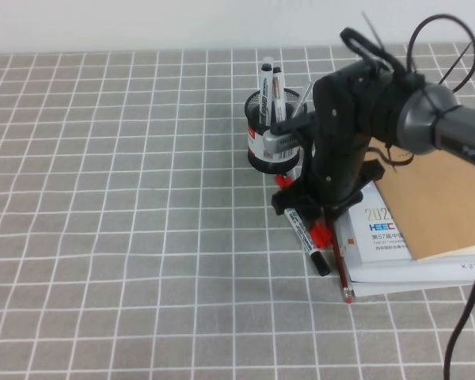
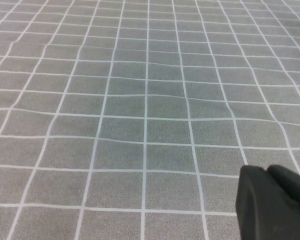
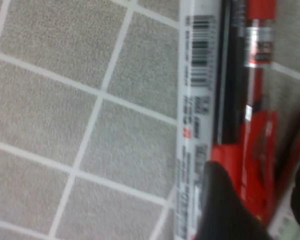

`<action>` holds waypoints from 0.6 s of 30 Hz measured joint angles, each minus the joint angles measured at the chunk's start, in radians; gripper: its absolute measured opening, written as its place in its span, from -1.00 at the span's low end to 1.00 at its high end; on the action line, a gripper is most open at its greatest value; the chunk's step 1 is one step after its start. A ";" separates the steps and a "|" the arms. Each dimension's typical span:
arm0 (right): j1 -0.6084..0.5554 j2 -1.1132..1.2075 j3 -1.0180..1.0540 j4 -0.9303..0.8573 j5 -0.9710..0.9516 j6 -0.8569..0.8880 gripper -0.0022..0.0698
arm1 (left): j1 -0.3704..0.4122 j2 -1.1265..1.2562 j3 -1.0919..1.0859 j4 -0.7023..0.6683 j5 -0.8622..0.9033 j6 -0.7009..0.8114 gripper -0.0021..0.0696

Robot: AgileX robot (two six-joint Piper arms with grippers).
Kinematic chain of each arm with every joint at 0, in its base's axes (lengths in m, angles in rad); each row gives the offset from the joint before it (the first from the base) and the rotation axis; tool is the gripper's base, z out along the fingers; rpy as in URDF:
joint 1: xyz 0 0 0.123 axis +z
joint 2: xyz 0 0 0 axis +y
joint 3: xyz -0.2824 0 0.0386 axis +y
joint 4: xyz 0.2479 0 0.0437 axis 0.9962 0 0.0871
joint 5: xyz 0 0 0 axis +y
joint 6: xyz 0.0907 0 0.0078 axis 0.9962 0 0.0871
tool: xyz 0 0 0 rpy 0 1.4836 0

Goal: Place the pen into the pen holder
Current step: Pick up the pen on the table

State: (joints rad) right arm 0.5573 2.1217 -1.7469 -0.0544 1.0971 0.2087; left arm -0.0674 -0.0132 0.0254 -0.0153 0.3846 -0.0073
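The pen holder [image 1: 271, 141], a black mesh cup with a white label, stands mid-table with two markers upright in it. A white-barrelled marker [image 1: 303, 234] with a black end lies on the cloth just in front of it; it also shows in the right wrist view [image 3: 192, 100]. A red pen [image 3: 257, 115] lies against it. My right gripper [image 1: 310, 214] is low over these pens and open [image 3: 265, 210]. One finger [image 3: 225, 210] overlaps the marker's edge and the red pen lies between the fingers. My left gripper [image 2: 272, 202] is shut and empty over bare cloth, out of the high view.
A long red pencil [image 1: 340, 273] and red pens [image 1: 323, 233] lie beside the marker. A stack of books with a brown notebook [image 1: 439, 202] on top sits at the right. Grey checked cloth [image 1: 103, 198] covers the table.
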 joint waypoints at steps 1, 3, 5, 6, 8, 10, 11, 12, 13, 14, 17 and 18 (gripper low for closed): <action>0.000 0.010 0.000 0.006 -0.006 0.000 -0.21 | 0.000 0.000 0.000 0.000 0.000 0.000 -0.96; 0.002 0.023 0.000 0.010 -0.019 0.000 -0.21 | 0.000 0.000 0.000 0.000 0.000 0.000 -0.96; 0.012 0.025 -0.002 0.011 -0.032 0.000 -0.22 | 0.000 0.000 0.000 0.000 0.000 0.000 -0.96; 0.017 0.028 -0.002 0.011 -0.042 0.000 -0.22 | 0.000 0.000 0.000 0.000 0.000 0.000 -0.96; 0.025 0.039 -0.004 0.011 -0.061 0.000 -0.22 | 0.000 0.000 0.000 0.000 0.000 0.000 -0.96; 0.035 0.041 -0.004 0.015 -0.075 0.000 -0.26 | 0.000 0.000 0.000 0.000 0.000 0.000 -0.96; 0.037 0.046 -0.004 0.017 -0.076 0.000 -0.28 | 0.000 0.000 0.000 0.000 0.000 0.000 -0.96; 0.039 0.053 -0.004 0.021 -0.077 0.000 -0.31 | 0.000 0.000 0.000 0.000 0.000 0.000 -0.96; 0.041 0.055 -0.004 0.021 -0.081 0.000 -0.33 | 0.000 0.000 0.000 0.000 0.000 0.000 -0.96; 0.041 0.055 -0.004 0.024 -0.081 0.000 -0.34 | 0.000 0.000 0.000 0.000 0.000 0.000 -0.96; 0.047 0.055 -0.005 0.025 -0.081 0.000 -0.35 | 0.000 0.000 0.000 0.000 0.000 0.000 -0.96; 0.051 0.055 -0.005 0.021 -0.081 0.000 -0.35 | 0.000 0.000 0.000 0.000 0.000 0.000 -0.96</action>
State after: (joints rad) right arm 0.6079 2.1768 -1.7524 -0.0336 1.0163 0.2087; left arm -0.0674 -0.0132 0.0254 -0.0153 0.3846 -0.0073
